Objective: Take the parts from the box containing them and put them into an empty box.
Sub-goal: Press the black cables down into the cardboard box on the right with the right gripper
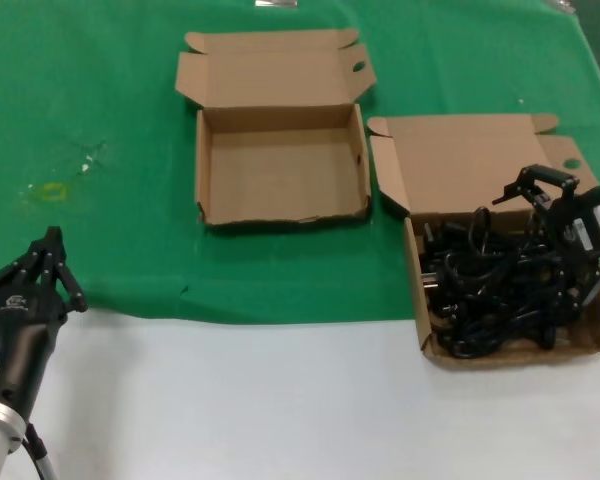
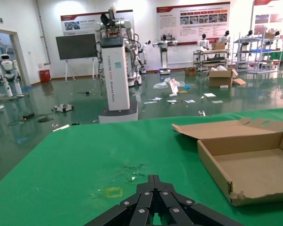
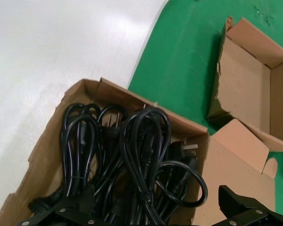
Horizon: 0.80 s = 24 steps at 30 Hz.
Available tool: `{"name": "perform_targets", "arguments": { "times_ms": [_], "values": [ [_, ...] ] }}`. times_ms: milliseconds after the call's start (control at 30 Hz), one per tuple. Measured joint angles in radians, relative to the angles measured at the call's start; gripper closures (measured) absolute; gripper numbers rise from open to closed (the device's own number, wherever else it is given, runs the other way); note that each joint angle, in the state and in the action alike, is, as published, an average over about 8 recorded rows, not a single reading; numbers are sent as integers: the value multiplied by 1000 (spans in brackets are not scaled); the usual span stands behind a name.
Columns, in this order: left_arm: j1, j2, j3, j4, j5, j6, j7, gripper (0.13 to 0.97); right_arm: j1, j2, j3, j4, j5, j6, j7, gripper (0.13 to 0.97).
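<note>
Head view: I see my right gripper (image 1: 540, 200) low over the box of cords (image 1: 598, 340), fingers spread apart above the black power cords (image 1: 490, 290), which lie tangled inside it. The empty box (image 1: 280, 212) sits right beside the cord box's lid on the green cloth (image 1: 100, 100). My left gripper (image 1: 50, 255) waits at the near left, fingers together.

Both grippers are black linkage frames with silver screws; left gripper (image 1: 50, 262) has a white logo, right gripper (image 1: 550, 215) a grey block.
</note>
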Motion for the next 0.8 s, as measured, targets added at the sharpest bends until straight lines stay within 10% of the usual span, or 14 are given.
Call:
{"name": "perform_targets", "arguments": {
  "times_ms": [800],
  "values": [
    [0, 0, 0, 0, 0, 0, 0, 953, -17, -22, 40, -36, -21, 21, -17, 444]
  ]
}}
